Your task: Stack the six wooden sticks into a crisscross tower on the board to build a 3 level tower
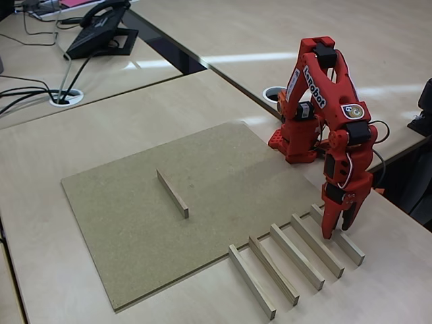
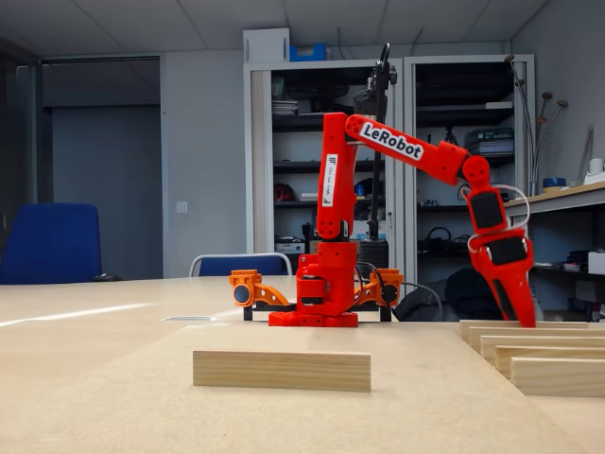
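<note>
In a fixed view looking down at the desk, 5 loose sticks (image 1: 293, 260) lie nearest the camera in a rough parallel row on the pale wood-grain desk (image 1: 378, 290), just off the lower right edge of the board (image 1: 135, 229). Each is a long thin bar of light raw wood with a flat rectangular cross-section and cut ends. The board is a flat matte brown fibreboard sheet, speckled, darker than the desk, with square corners. 1 single stick (image 1: 173, 193) stands on its narrow long edge on the board near its middle, well apart from the row, no stick stacked on another. The red plastic arm (image 1: 322, 88) bends down over the far right end of the row; its gripper (image 1: 339, 223) points down with the tips at the 2 rightmost sticks, fingers slightly parted either side of 1 bar, but can't tell if clenched on it or loose. In another fixed view, low at table level, the single stick (image 2: 282, 371) sits broadside in front, grain visible, and the row's ends (image 2: 548, 357) stack up in perspective at the right. Behind them the gripper (image 2: 515, 293) dips down to the row, tips hidden. The arm base (image 2: 326, 293) stands at the back of the desk.
</note>
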{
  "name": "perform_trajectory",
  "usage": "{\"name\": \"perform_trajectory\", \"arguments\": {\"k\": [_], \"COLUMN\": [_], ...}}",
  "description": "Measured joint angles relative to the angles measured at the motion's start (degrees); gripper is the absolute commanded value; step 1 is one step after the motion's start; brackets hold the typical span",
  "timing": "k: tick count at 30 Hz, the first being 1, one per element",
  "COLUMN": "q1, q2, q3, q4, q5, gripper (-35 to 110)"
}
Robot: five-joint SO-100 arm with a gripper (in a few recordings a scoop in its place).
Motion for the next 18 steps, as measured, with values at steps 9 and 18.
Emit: {"name": "perform_trajectory", "arguments": {"k": [9,18], "q1": [0.44,1.49], "q2": [-1.49,-1.49], "q3": [0.09,-4.39], "q4": [-2.02,4.75], "q5": [0.0,1.93], "gripper": [0,0]}}
